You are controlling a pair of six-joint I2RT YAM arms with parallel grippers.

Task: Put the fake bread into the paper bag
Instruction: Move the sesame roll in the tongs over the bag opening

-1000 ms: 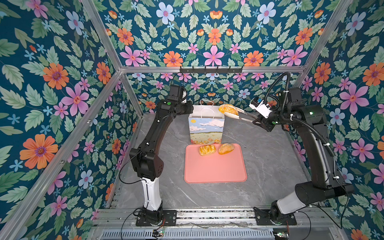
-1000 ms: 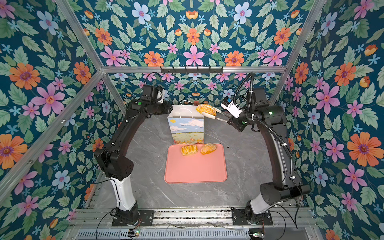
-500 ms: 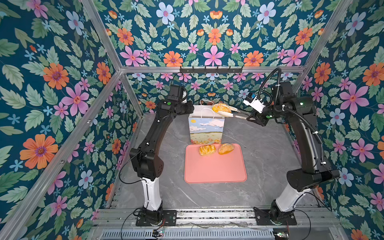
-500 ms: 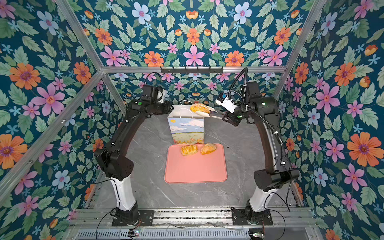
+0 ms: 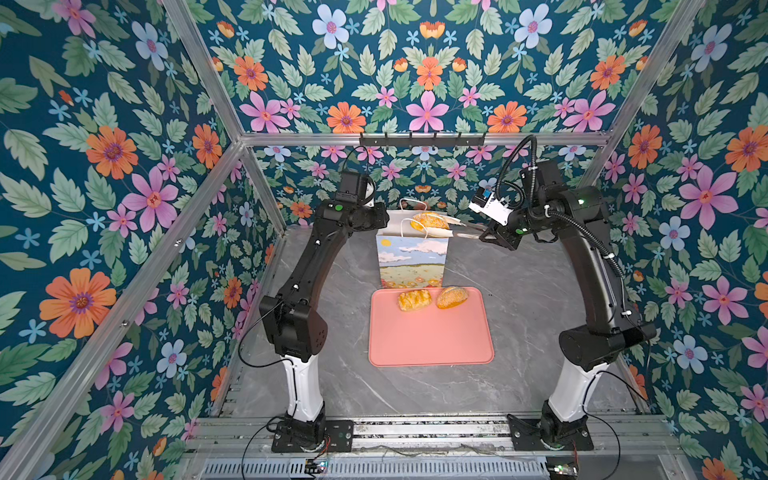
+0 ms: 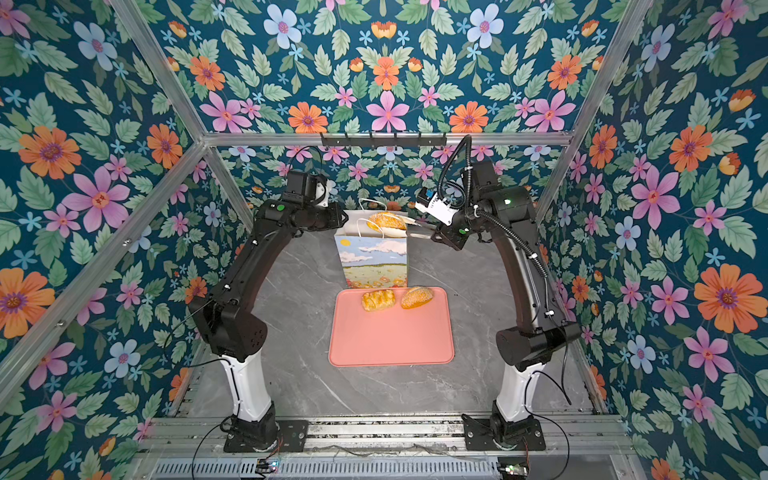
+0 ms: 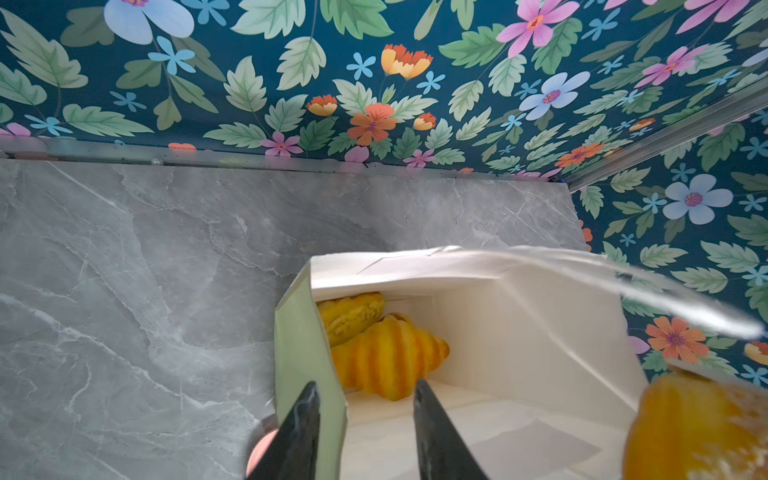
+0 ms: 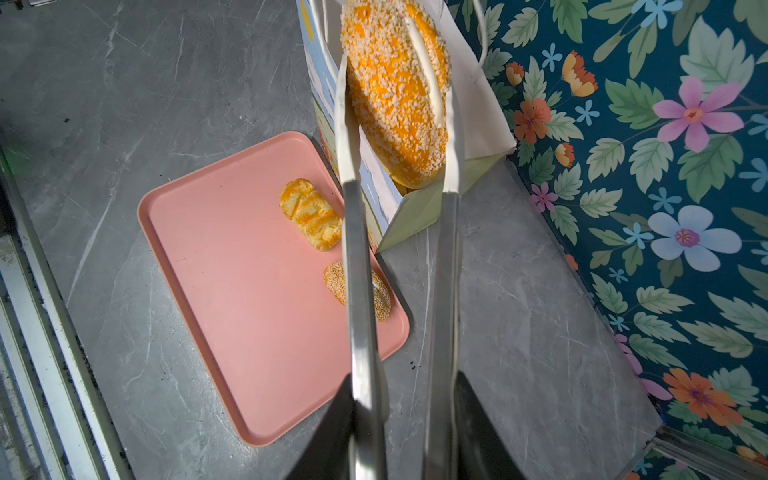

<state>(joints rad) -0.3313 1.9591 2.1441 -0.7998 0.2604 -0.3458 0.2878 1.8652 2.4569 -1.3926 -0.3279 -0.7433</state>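
Note:
The paper bag (image 5: 411, 262) (image 6: 374, 262) stands upright behind the pink tray. My right gripper (image 8: 405, 386) (image 5: 484, 235) is shut on metal tongs (image 8: 359, 291), whose white tips pinch a sesame roll (image 8: 395, 91) (image 5: 430, 221) (image 6: 386, 220) just above the bag's open mouth. My left gripper (image 7: 365, 388) (image 5: 380, 222) is at the bag's left rim, open, one finger outside and one inside the side wall (image 7: 309, 353). A croissant and another long bread lie on the bag's floor. On the tray rest a lattice pastry (image 5: 413, 300) (image 8: 309, 218) and another sesame roll (image 5: 452, 297) (image 8: 382, 299).
The pink tray (image 5: 430, 336) (image 6: 390, 332) lies on the grey marble tabletop in front of the bag. Floral walls close in on the back and both sides, near the bag's rear. A black hook rail (image 5: 422, 139) runs along the back frame.
My right arm has swung left, carrying the roll in the tongs from beside the bag to over its mouth. The left arm has stayed at the bag's rim.

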